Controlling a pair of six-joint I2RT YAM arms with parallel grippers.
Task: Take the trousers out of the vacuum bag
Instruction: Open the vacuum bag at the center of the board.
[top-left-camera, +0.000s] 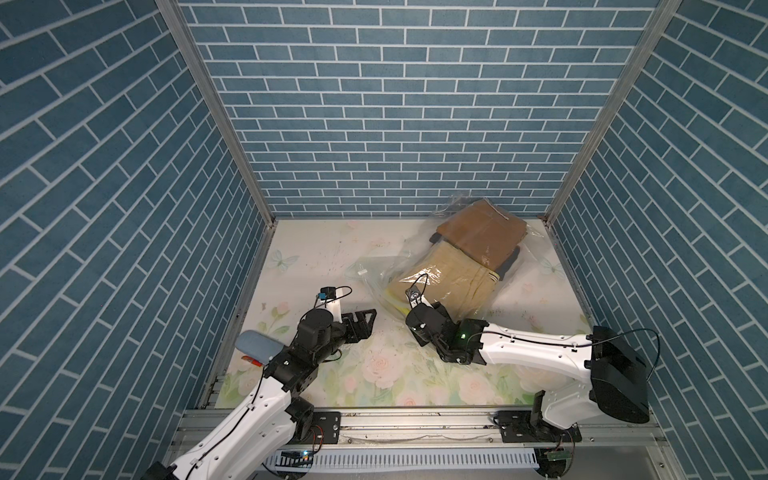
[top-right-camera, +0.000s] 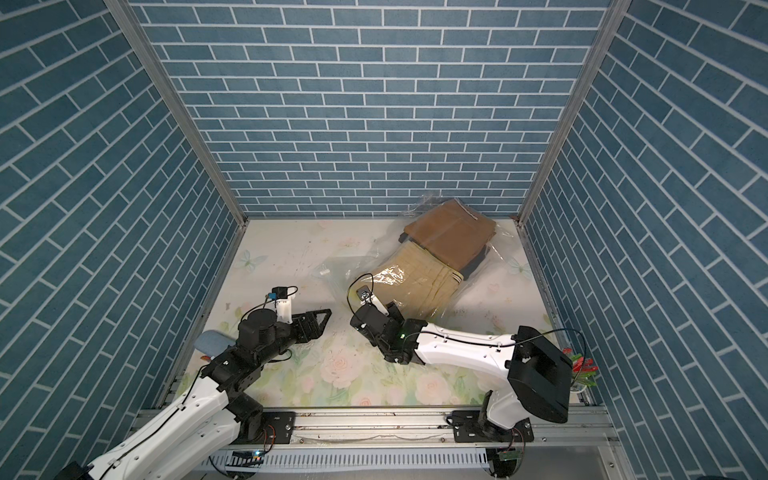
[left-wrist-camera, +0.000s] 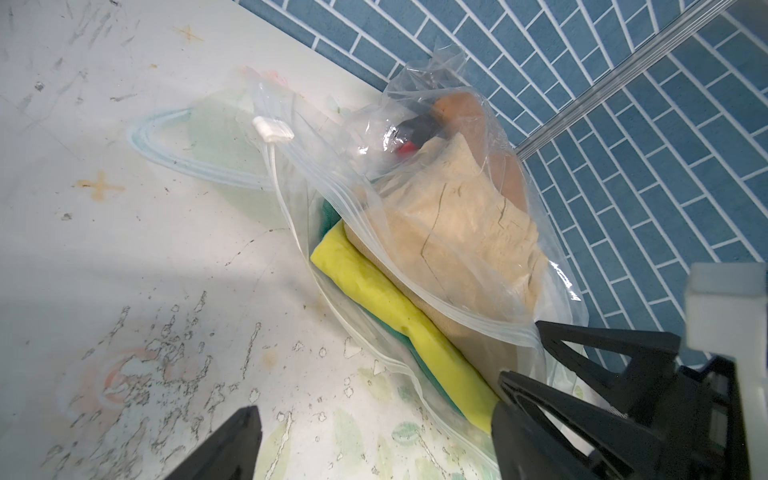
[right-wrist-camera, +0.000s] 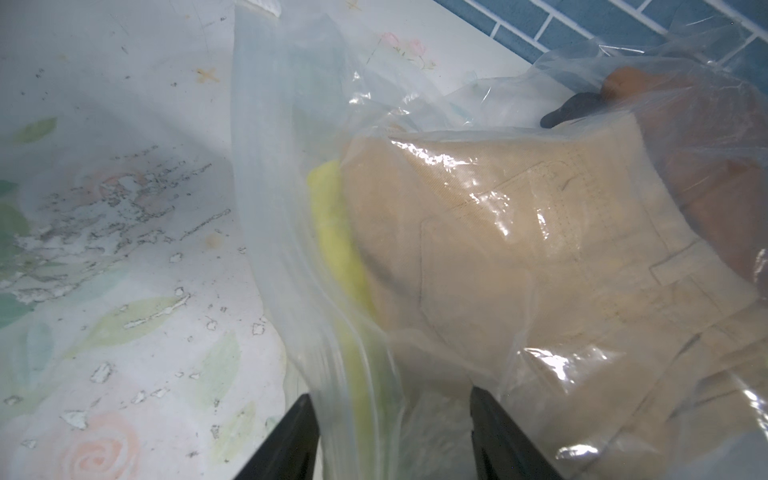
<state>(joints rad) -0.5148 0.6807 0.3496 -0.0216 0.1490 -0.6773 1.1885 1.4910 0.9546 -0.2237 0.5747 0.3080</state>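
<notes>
While the right gripper (right-wrist-camera: 390, 395) straddles the open zip edge of the vacuum bag (right-wrist-camera: 282, 208) with its jaws parted and unclamped, the left gripper (left-wrist-camera: 374, 432) hangs wide open and empty beside it. The trousers (top-left-camera: 457, 270) lie folded inside, at the far right of the table (top-left-camera: 316, 257).

Fingers (right-wrist-camera: 291, 444) of the right gripper (right-wrist-camera: 390, 392) half out of frame, possibly around the blurred vacuum bag (right-wrist-camera: 282, 187)

left claw (top-left-camera: 368, 319) wide open, right claw (right-wrist-camera: 395, 440) half open
</notes>
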